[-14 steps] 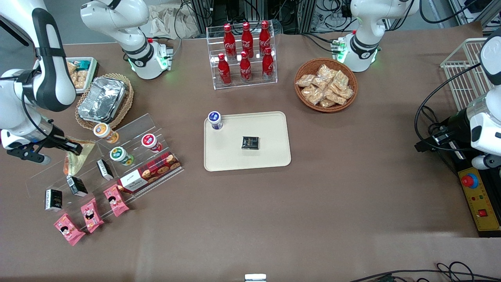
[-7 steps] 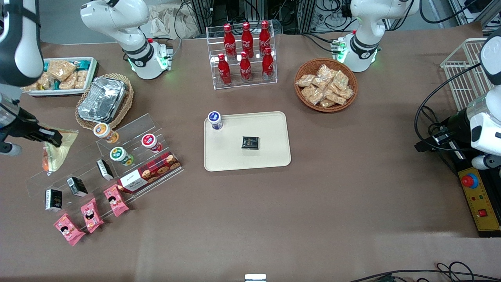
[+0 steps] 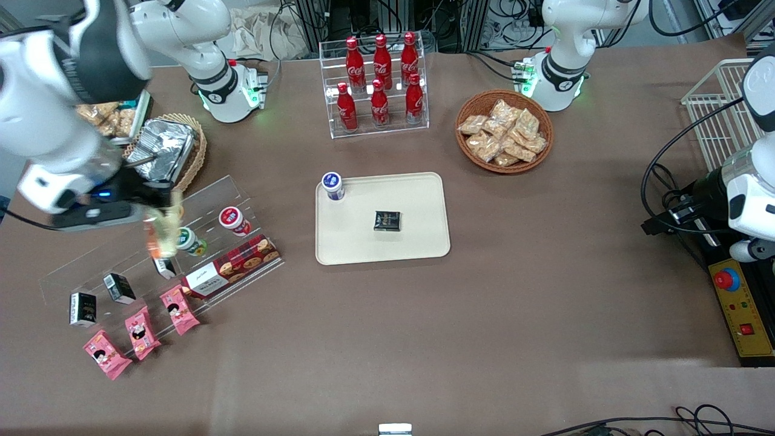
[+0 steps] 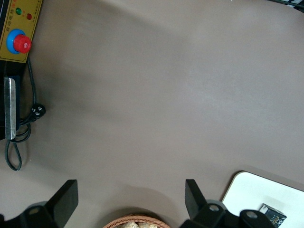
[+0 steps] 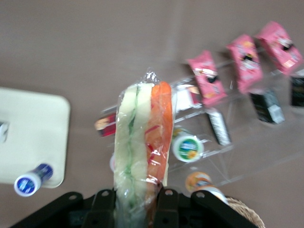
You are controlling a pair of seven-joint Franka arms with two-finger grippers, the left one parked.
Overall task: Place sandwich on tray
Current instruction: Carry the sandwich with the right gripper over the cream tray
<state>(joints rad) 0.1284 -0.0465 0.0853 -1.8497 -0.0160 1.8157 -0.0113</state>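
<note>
Transport phase. The gripper (image 5: 135, 205) pinches the sandwich (image 5: 141, 147) by one end, one finger (image 5: 105, 205) on each bread face, so the wrapped wedge hangs below it with its orange-red and green filling edge showing in the right wrist view. In the front view the gripper (image 3: 156, 209) and sandwich (image 3: 158, 233) sit above the clear rack (image 3: 200, 239) of small cups and boxes, toward the working arm's end of the table and well apart from the tray (image 3: 418, 200).

The tray already carries a blue-capped bottle (image 3: 333, 185) at one corner and a dark packet (image 3: 387, 220) near its middle. The bare areas lie nearer the front camera than the bottle and on the side toward the parked arm.

Recommended execution: keep the sandwich lifted until it clears the rack's cups, since a low sweep could knock them over. Travel steadily, because the hanging wedge may swing or slip in its smooth wrap. Lower over a bare patch, apart from bottle and packet, and let go only once the wedge rests on the tray surface inside the rim.
</note>
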